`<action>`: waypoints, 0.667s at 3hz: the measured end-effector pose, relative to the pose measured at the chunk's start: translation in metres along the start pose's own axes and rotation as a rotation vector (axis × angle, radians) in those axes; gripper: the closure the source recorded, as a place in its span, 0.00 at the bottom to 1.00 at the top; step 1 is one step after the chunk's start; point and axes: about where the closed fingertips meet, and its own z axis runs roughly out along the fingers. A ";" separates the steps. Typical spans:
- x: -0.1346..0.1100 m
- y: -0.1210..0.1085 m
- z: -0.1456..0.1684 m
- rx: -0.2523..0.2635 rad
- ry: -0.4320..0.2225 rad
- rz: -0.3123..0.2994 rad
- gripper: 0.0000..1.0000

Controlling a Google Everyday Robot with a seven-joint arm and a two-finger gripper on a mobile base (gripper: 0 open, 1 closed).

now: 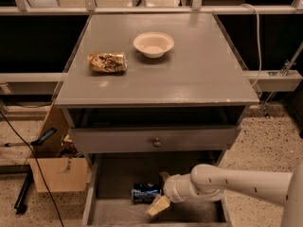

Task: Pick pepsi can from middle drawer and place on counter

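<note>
The pepsi can point(145, 192) lies on its side on the floor of the open middle drawer point(113, 181), at the bottom of the camera view. My gripper point(161, 191) reaches in from the right on a white arm and is open. One pale finger is in front of the can's right end and the other is behind it. I cannot tell whether the fingers touch the can. The grey counter point(199, 74) is the cabinet top above.
A tan-brown patterned can point(107, 62) lies on the counter's left side, with a pale bowl point(153, 44) behind it. A partly open upper drawer front with a round knob point(155, 141) overhangs the middle drawer. A cardboard box point(57, 174) and a black cable are on the floor at the left.
</note>
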 end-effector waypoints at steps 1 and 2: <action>0.000 0.006 0.019 -0.014 0.007 -0.012 0.00; -0.002 0.008 0.033 -0.032 0.004 -0.026 0.25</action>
